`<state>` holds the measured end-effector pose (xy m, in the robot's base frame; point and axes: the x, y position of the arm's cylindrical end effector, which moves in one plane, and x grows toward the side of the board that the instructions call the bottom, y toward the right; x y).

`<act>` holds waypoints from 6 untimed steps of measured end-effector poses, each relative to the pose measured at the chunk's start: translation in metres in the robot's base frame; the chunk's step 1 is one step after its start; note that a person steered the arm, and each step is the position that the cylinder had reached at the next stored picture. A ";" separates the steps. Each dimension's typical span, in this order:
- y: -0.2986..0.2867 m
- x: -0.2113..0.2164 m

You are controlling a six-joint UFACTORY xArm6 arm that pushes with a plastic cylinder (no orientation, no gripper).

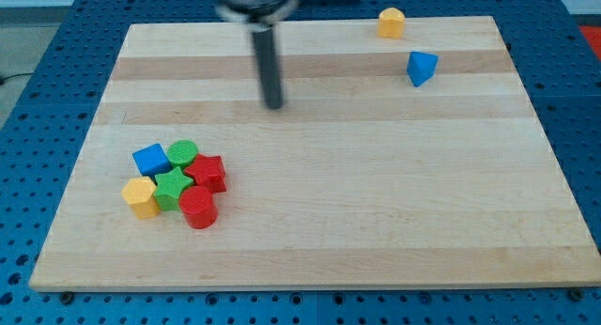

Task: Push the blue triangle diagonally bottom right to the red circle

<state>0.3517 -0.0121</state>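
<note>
The blue triangle [422, 68] lies near the view's top right of the wooden board [376, 203]. The red circle [198, 208] sits at the view's lower left, at the bottom of a tight cluster of blocks. My tip [273, 105] is the end of a dark rod coming down from the view's top centre. It rests on the board, well to the left of the blue triangle and up and to the right of the cluster, touching no block.
The cluster also holds a blue cube [151, 160], a green circle [182, 154], a red star [208, 172], a green star [171, 187] and a yellow block [140, 196]. Another yellow block [392, 23] sits at the board's top edge, above the blue triangle.
</note>
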 end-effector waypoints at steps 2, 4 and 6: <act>0.170 -0.068; 0.168 0.025; 0.173 0.090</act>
<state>0.4417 0.1608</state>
